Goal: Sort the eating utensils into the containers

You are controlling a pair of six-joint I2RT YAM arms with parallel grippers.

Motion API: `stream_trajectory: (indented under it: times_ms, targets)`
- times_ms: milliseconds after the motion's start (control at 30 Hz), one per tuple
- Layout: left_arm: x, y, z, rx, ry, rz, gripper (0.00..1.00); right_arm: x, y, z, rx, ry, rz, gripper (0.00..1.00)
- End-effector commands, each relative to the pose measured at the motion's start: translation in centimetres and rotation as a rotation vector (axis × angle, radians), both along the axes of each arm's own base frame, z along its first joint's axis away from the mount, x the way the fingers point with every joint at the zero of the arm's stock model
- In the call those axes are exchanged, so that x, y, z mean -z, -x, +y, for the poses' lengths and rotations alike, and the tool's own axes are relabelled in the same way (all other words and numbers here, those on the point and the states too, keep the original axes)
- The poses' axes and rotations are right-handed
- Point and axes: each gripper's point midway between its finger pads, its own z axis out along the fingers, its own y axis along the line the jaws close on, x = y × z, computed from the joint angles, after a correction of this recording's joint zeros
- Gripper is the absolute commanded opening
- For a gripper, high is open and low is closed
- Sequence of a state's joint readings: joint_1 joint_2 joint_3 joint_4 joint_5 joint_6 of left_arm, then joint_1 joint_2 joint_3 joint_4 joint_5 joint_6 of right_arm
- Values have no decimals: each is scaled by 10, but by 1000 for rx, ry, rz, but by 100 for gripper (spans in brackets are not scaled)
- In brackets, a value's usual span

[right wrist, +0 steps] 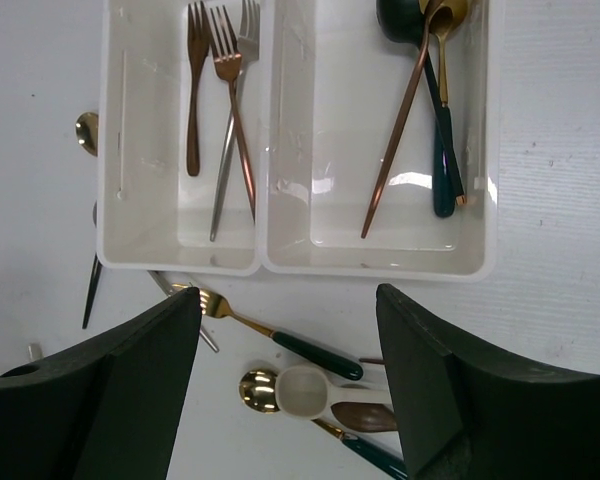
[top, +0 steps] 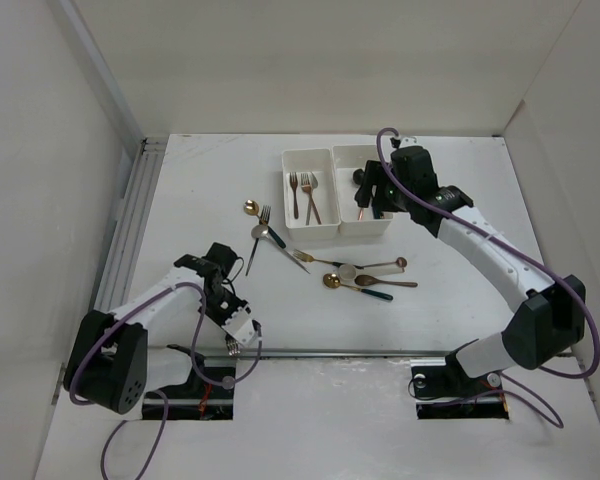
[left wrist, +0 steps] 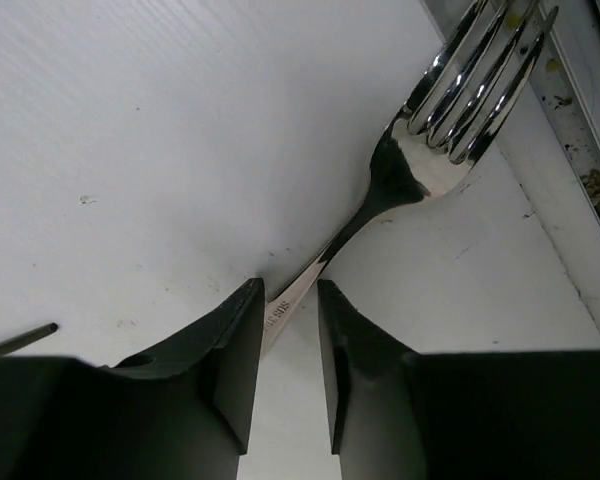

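Observation:
My left gripper (left wrist: 290,290) is low at the table's near edge (top: 242,338). Its jaws stand narrowly apart around the handle of a silver fork (left wrist: 420,170); the handle rests against the left finger, with a gap to the right one. My right gripper (right wrist: 288,300) hangs wide open and holds nothing, over the near end of the two joined white bins (top: 370,195). The left bin (right wrist: 105,150) has two copper forks (right wrist: 195,90) and a silver one. The right bin (right wrist: 490,150) holds several spoons (right wrist: 400,130). More utensils lie loose in front of the bins (top: 360,277).
Loose pieces include a gold fork with a green handle (right wrist: 310,345), a gold spoon (right wrist: 258,390), a white spoon (right wrist: 308,392), a black-handled fork (top: 263,225) and a small gold spoon (top: 250,207). A metal rail (top: 380,351) runs along the near edge, beside the fork's tines (left wrist: 590,120).

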State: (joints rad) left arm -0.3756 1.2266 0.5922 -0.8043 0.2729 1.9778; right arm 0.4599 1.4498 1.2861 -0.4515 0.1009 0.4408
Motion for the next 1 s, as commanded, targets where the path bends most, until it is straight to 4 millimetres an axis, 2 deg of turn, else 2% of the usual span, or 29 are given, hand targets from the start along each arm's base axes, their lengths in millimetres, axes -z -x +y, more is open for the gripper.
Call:
stream_trajectory:
  times_ms: [0, 33, 100, 233, 267, 300, 367, 400, 467, 533, 700, 767, 933, 967]
  targets:
    - [20, 21, -31, 889, 142, -77, 21, -25, 5, -4, 8, -7, -61, 76]
    - [23, 21, -32, 876, 139, -80, 12, -28, 5, -6, 15, -6, -71, 76]
    - [24, 19, -36, 846, 149, -70, 0, -28, 5, -6, 15, -6, -71, 76]
    - [24, 1, -47, 671, 174, -103, 0, -24, 6, -7, 15, -2, -63, 76]
    - [19, -10, -50, 627, 172, -121, 0, -24, 6, -7, 15, -2, -63, 76]
    - [18, -12, -50, 528, 176, -95, 0, -29, 5, -6, 15, -7, -72, 76]
    - [18, -20, -51, 440, 166, -67, 0, -29, 5, -6, 15, -7, -72, 76]
    - [8, -33, -58, 394, 185, -84, 0, -29, 5, -6, 15, -7, -72, 76]
    - [-1, -31, -65, 270, 235, -19, 0, -29, 5, -6, 15, -7, -72, 76]
    - [-20, -37, -75, 172, 317, 12, 0, -31, 4, -6, 16, -11, -80, 76]
    - [-41, -25, -90, 117, 417, 69, 0, -28, 2, -1, -1, -17, -68, 76]
    - [-47, -23, -92, 98, 437, 72, 0, -34, 0, 2, -9, -30, -82, 76]
    - [-74, -29, -102, 12, 525, 89, 0, -32, 0, 8, -32, -44, -77, 76]
    - [-87, -36, -107, 6, 549, 74, 0, -32, 1, 9, -40, -48, -74, 76]
